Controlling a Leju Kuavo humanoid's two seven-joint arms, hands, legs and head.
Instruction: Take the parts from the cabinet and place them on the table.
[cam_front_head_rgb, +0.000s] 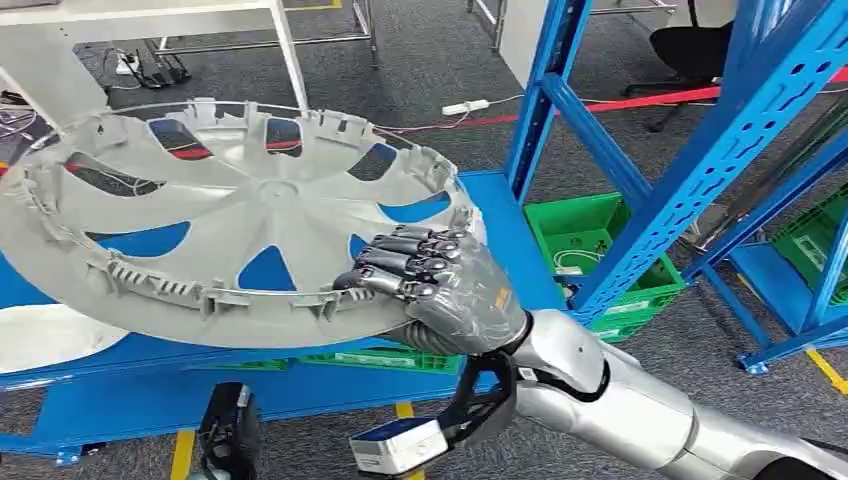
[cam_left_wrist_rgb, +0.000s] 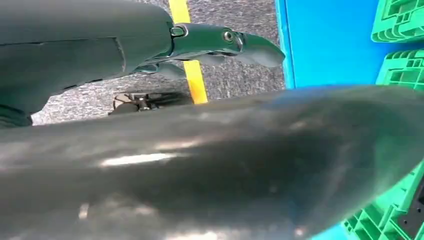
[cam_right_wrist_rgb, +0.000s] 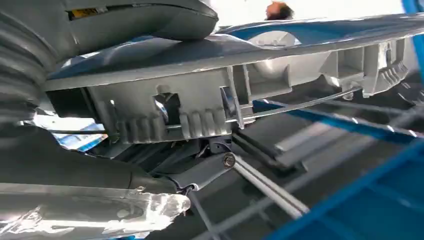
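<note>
A large grey wheel cover (cam_front_head_rgb: 220, 215) with spokes and clip tabs around its rim is tilted above the blue cabinet shelf (cam_front_head_rgb: 500, 215). My right hand (cam_front_head_rgb: 435, 285) grips its near right rim, with the dark fingers (cam_front_head_rgb: 400, 262) lying on top. In the right wrist view the cover's rim with its clips (cam_right_wrist_rgb: 200, 112) runs between the parts of my right hand (cam_right_wrist_rgb: 115, 195). My left hand (cam_left_wrist_rgb: 150, 45) hangs low over the floor, its dark fingers (cam_left_wrist_rgb: 235, 42) stretched out and holding nothing.
Blue rack uprights (cam_front_head_rgb: 700, 160) stand to the right, with green crates (cam_front_head_rgb: 590, 240) on the floor among them. A second pale cover (cam_front_head_rgb: 40, 335) lies on the shelf at lower left. A white table (cam_front_head_rgb: 150, 15) stands beyond. A yellow floor line (cam_left_wrist_rgb: 192, 75) runs by the shelf.
</note>
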